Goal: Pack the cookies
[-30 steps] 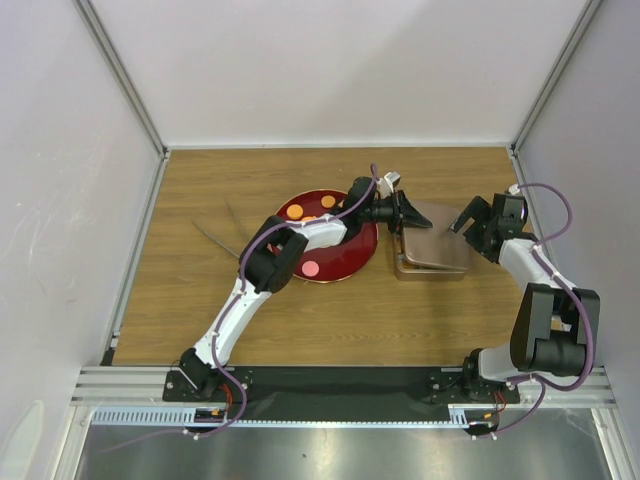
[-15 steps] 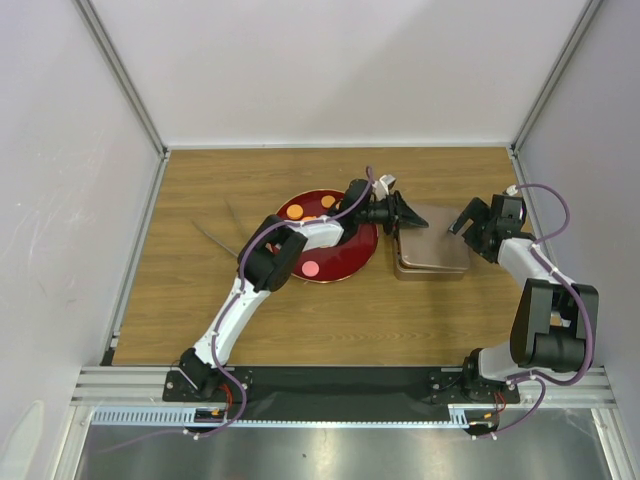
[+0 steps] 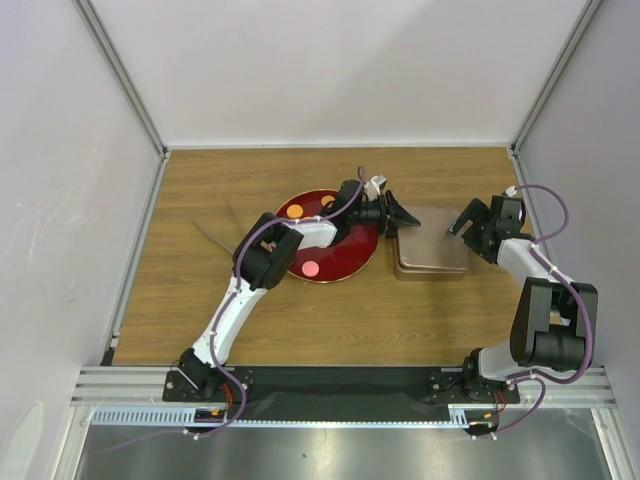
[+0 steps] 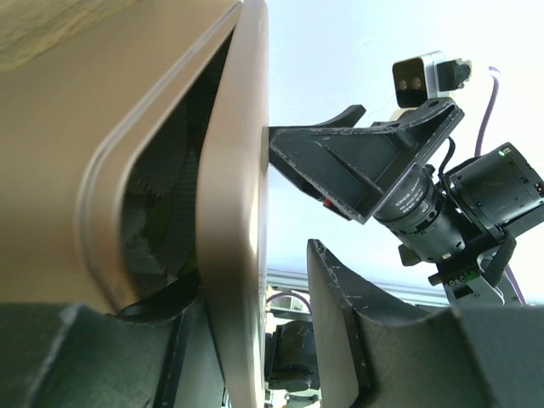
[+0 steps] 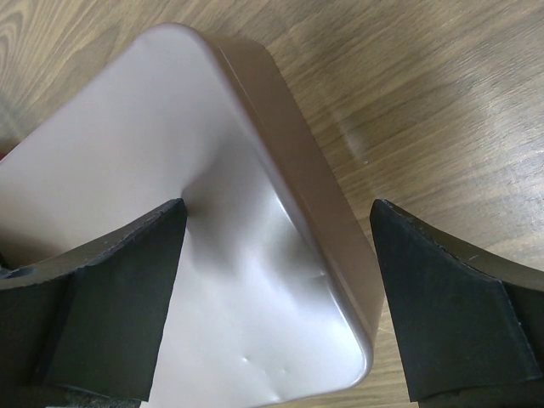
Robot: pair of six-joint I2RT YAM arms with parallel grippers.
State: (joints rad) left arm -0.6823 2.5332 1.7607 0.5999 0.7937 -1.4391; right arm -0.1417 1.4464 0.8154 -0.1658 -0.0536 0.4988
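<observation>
- Orange and pink, the cookies point(image 3: 295, 211) lay loose on the dark-red plate point(image 3: 350, 262), left of centre on the wooden table point(image 3: 300, 330). Two orange ones sat toward its far side and a pink one point(image 3: 311, 267) near its front edge. The left arm crossed over part of the plate, so any others under it could not be seen.
- None of the cookies showed inside the metal tin point(image 3: 432, 243), which stood just to the right of the plate.
- The tin's smooth, slightly dented lid point(image 5: 170, 187) covered it. From the left wrist view its left end looked as if it might be raised a little, but that could not be told for sure.
- The left gripper point(image 3: 403, 215) was at the tin's left edge with its jaws apart and the rim between them. No firm clamp on the metal was visible.
- The right gripper point(image 3: 469, 219) was at the tin's right end, jaws spread wide with one finger over the lid and the other beyond its edge, and holding nothing.
- The step in hand was judged to be opening the tin, before any packing.
- The next move would call for a sure hold on the lid alone while the base was steadied, then lifting it and setting it aside away from the plate.
- Thin smooth metal could slip from the pads, or the whole tin could slide toward the plate.
</observation>
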